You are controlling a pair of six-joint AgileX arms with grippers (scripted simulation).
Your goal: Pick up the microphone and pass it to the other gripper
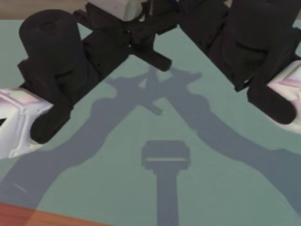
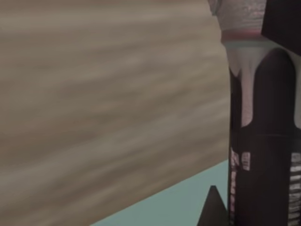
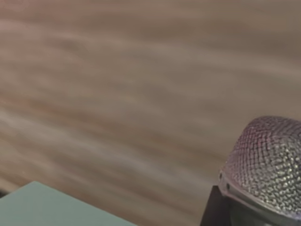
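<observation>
I find both arms raised high over the green table (image 1: 117,160), my left gripper (image 1: 157,59) meeting my right gripper (image 1: 188,19) mid-air, the microphone (image 3: 265,165) close against both wrist cameras, though I cannot tell either gripper's finger state.

You can see a fingertip of the left gripper from above, where the arms crowd together. The microphone (image 3: 263,174) is cut off by both wrist views' edges.
</observation>
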